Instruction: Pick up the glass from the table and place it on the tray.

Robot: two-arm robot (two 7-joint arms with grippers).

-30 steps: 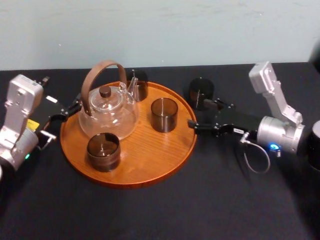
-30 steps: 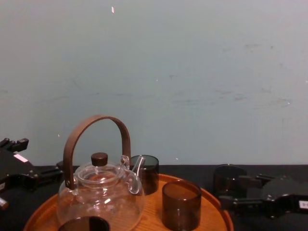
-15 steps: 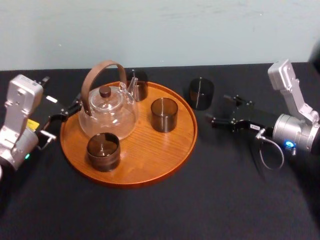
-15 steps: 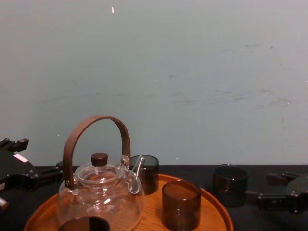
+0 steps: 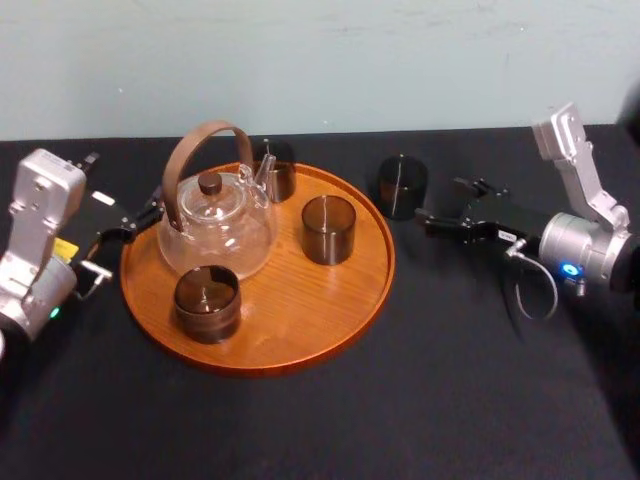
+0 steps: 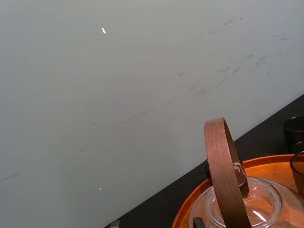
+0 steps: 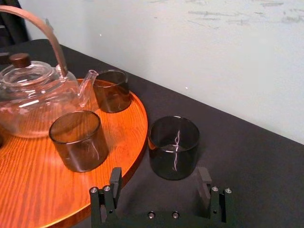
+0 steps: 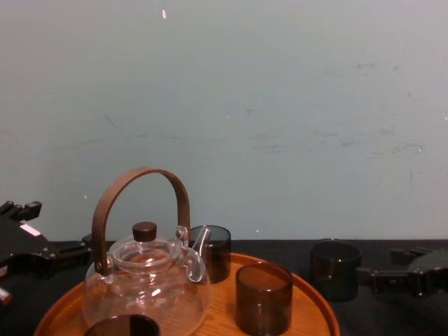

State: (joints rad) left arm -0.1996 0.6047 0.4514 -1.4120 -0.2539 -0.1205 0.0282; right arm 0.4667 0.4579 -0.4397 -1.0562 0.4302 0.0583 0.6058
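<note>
Fingers [image 7: 115, 180] of right gripper [image 5: 445, 208] spread, empty, centre-right; glass [image 5: 402, 186] just ahead on table [image 5: 400, 400], outside tray [image 5: 300, 320]. Step judged: approach. Next: advance needed until glass straddled, then closure. Left gripper [image 5: 135, 222] parked mid-left, open, empty.

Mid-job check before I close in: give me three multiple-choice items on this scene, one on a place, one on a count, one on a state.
1. Where is the glass nearest the right gripper?
A. on the table, beside the tray
B. on the tray
C. held in the air

2. How many dark glasses stand on the tray?
A. one
B. three
C. five

3. The right gripper's fingers are:
A. shut on the glass
B. shut on nothing
C. open, short of the glass

Answers: 1 A, it stands on black cloth outside the tray's rim. 2 B, three stand around the teapot. 3 C, both fingers are spread with the glass ahead of them. The left gripper is parked left of the tray.
</note>
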